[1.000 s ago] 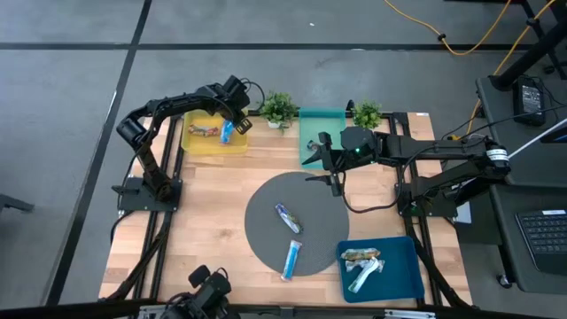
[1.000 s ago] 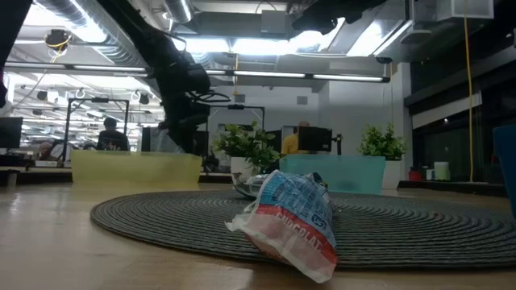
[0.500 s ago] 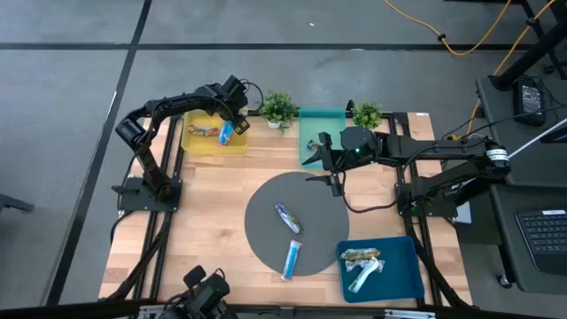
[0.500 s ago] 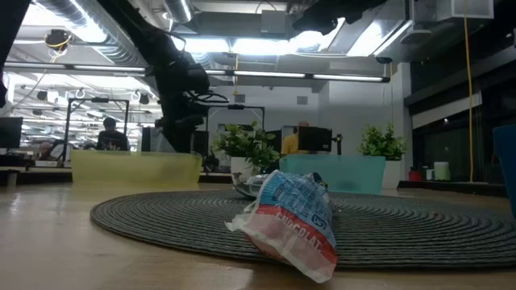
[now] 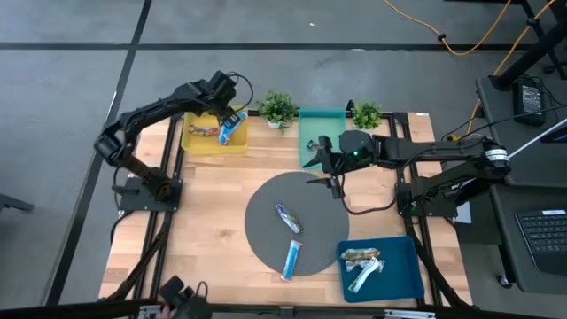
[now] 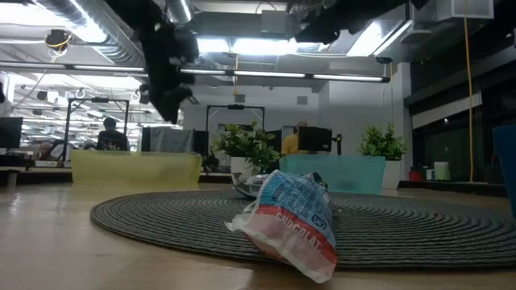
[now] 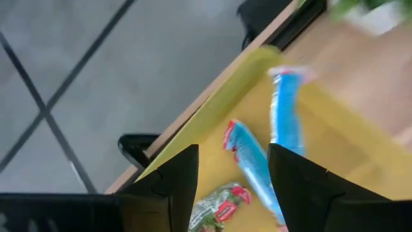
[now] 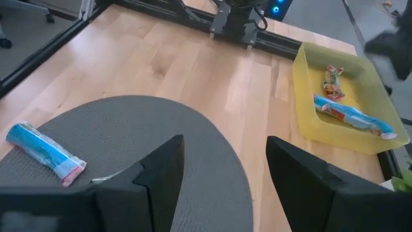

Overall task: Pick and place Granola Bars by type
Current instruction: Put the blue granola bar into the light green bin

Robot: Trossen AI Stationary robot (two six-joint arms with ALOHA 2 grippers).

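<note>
My left gripper [image 5: 232,111] hangs open above the yellow tray [image 5: 197,143] at the table's far left, touching nothing. In the tray lie blue-wrapped granola bars [image 7: 254,169]; one [image 7: 286,109] has an end up on the tray's wall. A red-and-green bar [image 7: 219,209] lies beside them. My right gripper [image 5: 334,180] stands open over the far edge of the round grey mat [image 5: 266,235]. Two bars [image 5: 288,217] [image 5: 292,259] lie on the mat. In the low view, the nearer bar [image 6: 286,221] fills the foreground.
A teal tray [image 5: 321,120] stands at the far middle between two small potted plants [image 5: 279,108] [image 5: 367,113]. A blue tray [image 5: 403,279] at the near right holds three bars [image 5: 361,257] [image 5: 365,278]. Bare wood [image 5: 208,213] lies left of the mat.
My left gripper has let go of a blue bar in the yellow tray. It has then risen well above the tray and drawn a little toward the table's left. The bar stays in the tray.
</note>
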